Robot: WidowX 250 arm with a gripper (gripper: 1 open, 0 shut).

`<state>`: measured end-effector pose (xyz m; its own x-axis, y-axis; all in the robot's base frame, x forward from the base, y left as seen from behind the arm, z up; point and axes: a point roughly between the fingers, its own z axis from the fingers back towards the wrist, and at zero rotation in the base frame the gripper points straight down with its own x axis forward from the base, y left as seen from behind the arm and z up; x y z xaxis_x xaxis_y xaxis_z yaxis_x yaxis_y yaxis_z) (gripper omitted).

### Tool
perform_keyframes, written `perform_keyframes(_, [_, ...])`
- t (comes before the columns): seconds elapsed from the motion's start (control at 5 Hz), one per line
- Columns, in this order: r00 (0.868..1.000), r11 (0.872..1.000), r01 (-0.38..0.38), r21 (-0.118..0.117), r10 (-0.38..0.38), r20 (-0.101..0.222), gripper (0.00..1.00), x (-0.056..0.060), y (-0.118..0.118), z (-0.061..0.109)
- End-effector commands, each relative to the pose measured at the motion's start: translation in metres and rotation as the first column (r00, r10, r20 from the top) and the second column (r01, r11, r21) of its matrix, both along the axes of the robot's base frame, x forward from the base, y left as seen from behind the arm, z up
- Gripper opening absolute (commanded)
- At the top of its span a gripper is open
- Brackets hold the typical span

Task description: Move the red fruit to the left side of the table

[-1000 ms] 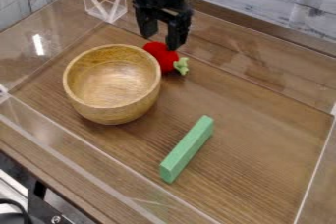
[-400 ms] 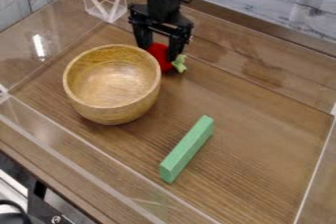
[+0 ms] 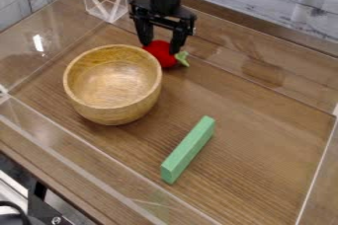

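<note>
Compared with the earlier frame, the jaws [image 3: 162, 34] have turned above the red fruit [image 3: 161, 53]; they stand wide, contact with it indeterminable.

Dark cables [image 3: 34, 204] at the lower left, beside a ribbed grey surface [image 3: 16, 0] in the upper left corner.

round brown wooden bowl [image 3: 113, 86]: smooth, soft sheen | brown wood-grain tabletop [image 3: 251, 101]: satin | long green rectangular block [image 3: 188, 150]: matt, smooth | small red fruit [image 3: 160, 51]: matt
</note>
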<state>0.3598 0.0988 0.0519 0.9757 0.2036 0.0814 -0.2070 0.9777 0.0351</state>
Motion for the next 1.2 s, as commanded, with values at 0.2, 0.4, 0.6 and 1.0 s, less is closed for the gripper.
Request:
perform_keyframes(0.2, [0.997, 0.998, -0.062, 0.023, 0.061, 0.047, 1.0, 0.015, 0.003, 0.028])
perform_keyframes(0.4, [0.999, 0.999, -0.018, 0.027, 0.017, 0.044, 1.0, 0.016, 0.003, 0.021])
perform_keyframes(0.6, [0.999, 0.999, 0.02, 0.031, -0.021, 0.041, 1.0, 0.015, 0.004, 0.015])
perform_keyframes(1.0, [0.985, 0.984, -0.173, 0.039, 0.172, 0.032, 1.0, 0.002, 0.004, 0.013])
